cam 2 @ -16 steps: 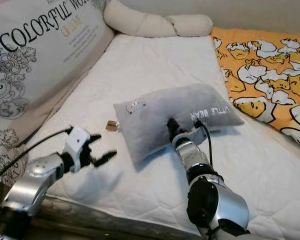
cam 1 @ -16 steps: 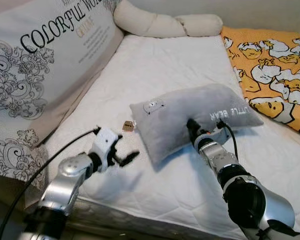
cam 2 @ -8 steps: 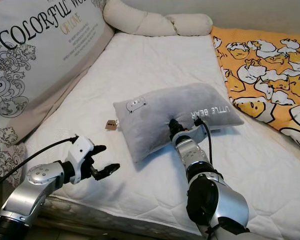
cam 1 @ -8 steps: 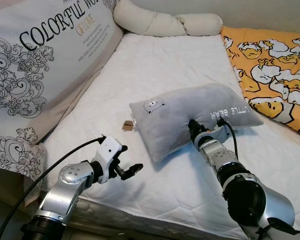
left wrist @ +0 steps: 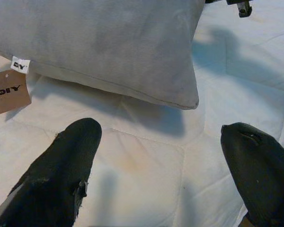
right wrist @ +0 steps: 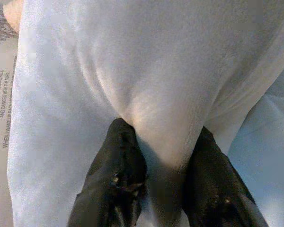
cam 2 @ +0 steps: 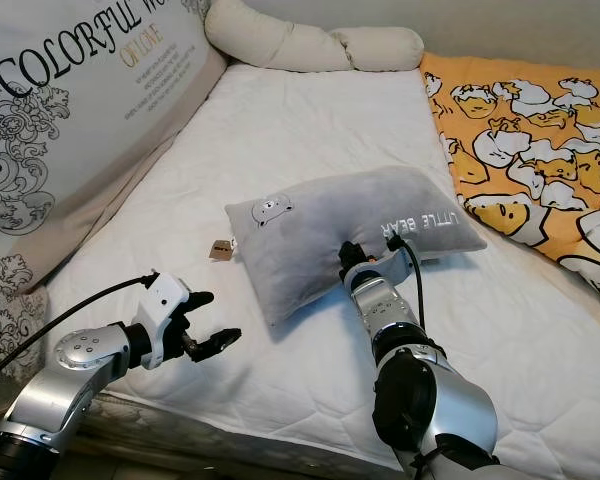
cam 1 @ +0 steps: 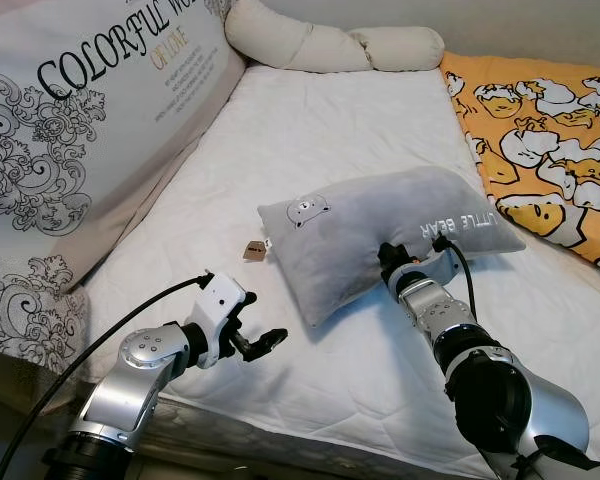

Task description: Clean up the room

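A grey pillow [cam 1: 380,235] with a small bear patch and the words LITTLE BEAR lies on the white mattress [cam 1: 310,140]. A brown paper tag [cam 1: 253,251] hangs off its left corner. My right gripper [cam 1: 388,256] is shut on the pillow's near edge, pinching a fold of the grey pillow [right wrist: 146,85] between both black fingers [right wrist: 118,156]. My left gripper [cam 1: 252,335] hovers open above the mattress, left of the pillow's near corner [left wrist: 191,99]. Its two fingertips [left wrist: 75,142] stand wide apart with nothing between them.
A large printed cushion [cam 1: 70,130] leans along the left side. A cream bolster [cam 1: 330,45] lies at the bed's far end. An orange cartoon-print blanket [cam 1: 550,130] covers the right side. The mattress front edge runs just below my left arm.
My left gripper has dropped lower and a little to the right, toward the pillow's near corner. The right gripper stays clamped on the pillow's edge.
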Tool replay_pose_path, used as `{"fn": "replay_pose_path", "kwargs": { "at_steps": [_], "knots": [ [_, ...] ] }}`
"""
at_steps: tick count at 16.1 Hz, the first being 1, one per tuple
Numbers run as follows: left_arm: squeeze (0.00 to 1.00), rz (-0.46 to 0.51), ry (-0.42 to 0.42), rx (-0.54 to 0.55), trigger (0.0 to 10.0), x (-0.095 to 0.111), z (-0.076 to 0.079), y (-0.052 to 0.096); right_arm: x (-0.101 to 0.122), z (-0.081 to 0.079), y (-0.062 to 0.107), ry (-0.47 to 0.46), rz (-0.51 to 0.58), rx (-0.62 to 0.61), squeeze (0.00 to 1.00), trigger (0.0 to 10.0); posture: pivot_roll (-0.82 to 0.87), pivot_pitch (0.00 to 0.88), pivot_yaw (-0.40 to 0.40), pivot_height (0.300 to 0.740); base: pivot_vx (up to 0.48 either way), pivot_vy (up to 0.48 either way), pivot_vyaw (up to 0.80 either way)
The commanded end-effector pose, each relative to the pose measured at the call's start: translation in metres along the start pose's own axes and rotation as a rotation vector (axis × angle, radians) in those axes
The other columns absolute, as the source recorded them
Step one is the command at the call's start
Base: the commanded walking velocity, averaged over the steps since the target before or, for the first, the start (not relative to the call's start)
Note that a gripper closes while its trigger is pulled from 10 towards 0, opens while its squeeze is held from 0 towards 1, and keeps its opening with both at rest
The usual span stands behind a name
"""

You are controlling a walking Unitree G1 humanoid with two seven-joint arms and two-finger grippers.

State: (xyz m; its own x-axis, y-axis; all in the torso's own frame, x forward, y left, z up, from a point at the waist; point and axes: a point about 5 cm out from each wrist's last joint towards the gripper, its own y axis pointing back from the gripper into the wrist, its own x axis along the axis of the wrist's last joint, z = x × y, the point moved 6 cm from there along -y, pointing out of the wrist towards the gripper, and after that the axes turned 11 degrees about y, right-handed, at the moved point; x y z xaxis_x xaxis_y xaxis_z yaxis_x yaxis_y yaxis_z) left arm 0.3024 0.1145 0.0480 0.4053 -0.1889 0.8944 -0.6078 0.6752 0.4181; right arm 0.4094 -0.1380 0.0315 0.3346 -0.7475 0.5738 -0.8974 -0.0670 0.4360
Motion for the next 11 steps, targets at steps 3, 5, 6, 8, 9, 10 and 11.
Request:
{"fn": "replay_pose_path", "kwargs": {
  "at_steps": [3, 5, 6, 8, 9, 10, 11],
  "knots": [
    [0.0, -0.009, -0.015, 0.006, 10.0, 0.001, -0.001, 0.001, -0.001, -0.002, 0.0, 0.012, -0.004, -0.006, 0.0, 0.0, 0.07, 0.0, 0.027, 0.74, 0.0, 0.0, 0.0],
    [0.0, -0.01, -0.016, 0.012, 10.0, 0.0, -0.002, 0.001, 0.006, -0.009, -0.002, 0.012, 0.011, 0.007, 0.0, 0.0, 0.06, 0.0, 0.03, 0.74, 0.0, 0.0, 0.0],
    [0.0, -0.007, -0.014, 0.024, 10.0, 0.0, -0.004, 0.001, 0.008, -0.013, -0.002, 0.01, 0.016, 0.016, 0.0, 0.0, 0.06, 0.0, 0.031, 0.74, 0.0, 0.0, 0.0],
    [0.0, 0.024, 0.003, 0.142, 10.0, 0.001, -0.028, 0.006, 0.021, -0.045, -0.004, 0.025, 0.039, 0.11, 0.0, 0.0, 0.06, 0.0, 0.035, 0.74, 0.0, 0.0, 0.0],
    [0.0, 0.042, 0.017, 0.215, 10.0, 0.003, -0.044, 0.011, 0.029, -0.064, -0.004, 0.054, 0.06, 0.171, 0.0, 0.0, 0.05, 0.0, 0.036, 0.74, 0.0, 0.0, 0.0],
    [0.0, 0.071, 0.045, 0.306, 10.0, 0.008, -0.062, 0.018, 0.036, -0.085, -0.003, 0.079, 0.071, 0.242, 0.0, 0.0, 0.05, 0.0, 0.036, 0.74, 0.0, 0.0, 0.0],
    [0.0, 0.081, 0.052, 0.333, 10.0, 0.009, -0.068, 0.021, 0.038, -0.091, -0.002, 0.084, 0.072, 0.266, 0.0, 0.0, 0.05, 0.0, 0.036, 0.74, 0.0, 0.0, 0.0]
  ]
}}
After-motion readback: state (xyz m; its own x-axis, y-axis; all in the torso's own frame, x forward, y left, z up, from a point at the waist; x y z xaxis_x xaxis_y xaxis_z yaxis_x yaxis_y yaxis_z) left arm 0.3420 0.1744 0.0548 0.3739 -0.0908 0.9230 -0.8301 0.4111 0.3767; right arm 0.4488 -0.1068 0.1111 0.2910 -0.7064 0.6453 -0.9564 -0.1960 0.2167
